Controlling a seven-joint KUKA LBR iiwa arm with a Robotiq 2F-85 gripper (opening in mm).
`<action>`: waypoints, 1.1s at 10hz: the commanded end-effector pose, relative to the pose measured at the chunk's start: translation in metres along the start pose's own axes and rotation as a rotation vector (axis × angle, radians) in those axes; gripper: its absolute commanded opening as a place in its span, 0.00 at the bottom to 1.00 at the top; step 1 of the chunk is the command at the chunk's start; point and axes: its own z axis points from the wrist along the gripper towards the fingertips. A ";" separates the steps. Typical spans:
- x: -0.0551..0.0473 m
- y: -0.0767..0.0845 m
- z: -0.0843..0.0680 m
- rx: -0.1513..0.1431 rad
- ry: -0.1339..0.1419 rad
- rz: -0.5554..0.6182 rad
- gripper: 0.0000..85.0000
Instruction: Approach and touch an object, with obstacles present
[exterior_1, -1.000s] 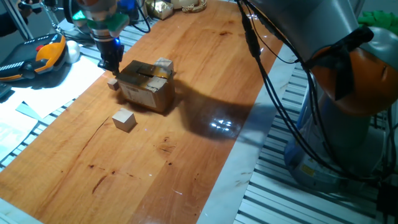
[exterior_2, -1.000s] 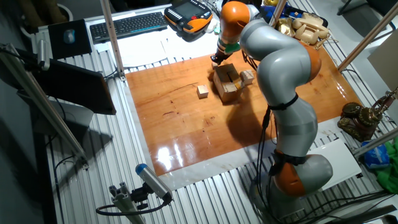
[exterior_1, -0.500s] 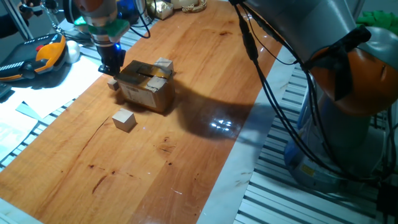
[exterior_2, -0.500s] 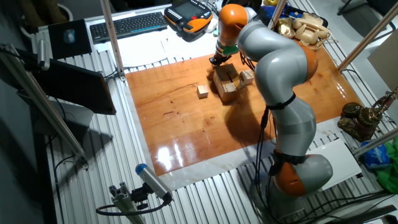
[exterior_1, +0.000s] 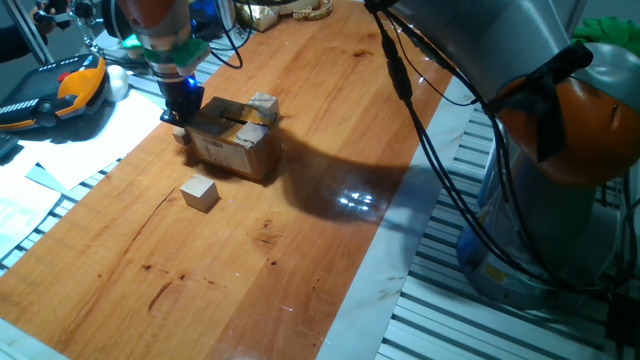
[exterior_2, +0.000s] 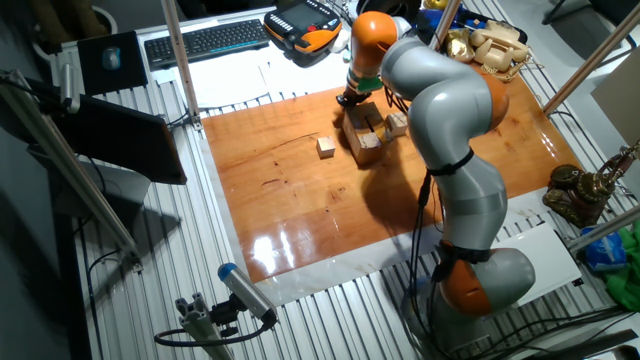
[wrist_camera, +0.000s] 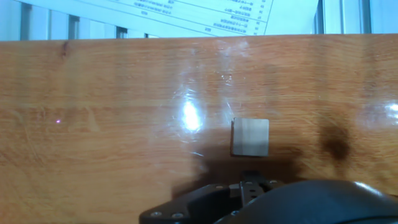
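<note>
The small light-wood cube (exterior_1: 181, 136) lies on the table next to the left end of the cardboard box (exterior_1: 236, 141). In the hand view the small cube (wrist_camera: 250, 136) sits just ahead of the fingertips. My gripper (exterior_1: 179, 112) hangs directly over it, close above, with its fingers together and nothing held. It also shows in the other fixed view (exterior_2: 349, 98), where the small cube is hidden. One larger pale cube (exterior_1: 200, 193) lies in front of the box. The other larger cube (exterior_1: 264, 104) lies behind it.
The box (exterior_2: 365, 133) and larger cubes (exterior_2: 326, 147) (exterior_2: 398, 124) cluster near the table's left edge. Papers and an orange-black pendant (exterior_1: 60, 92) lie off the table's left edge. Cables hang from the arm over the table's right side.
The gripper has shifted slightly and come a little lower over the small cube. The cubes and box have not moved.
</note>
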 end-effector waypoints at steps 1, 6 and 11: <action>0.000 0.000 0.001 0.000 0.000 0.002 0.00; 0.000 -0.001 0.011 0.005 -0.006 0.015 0.00; -0.001 -0.001 0.016 0.010 -0.011 0.019 0.00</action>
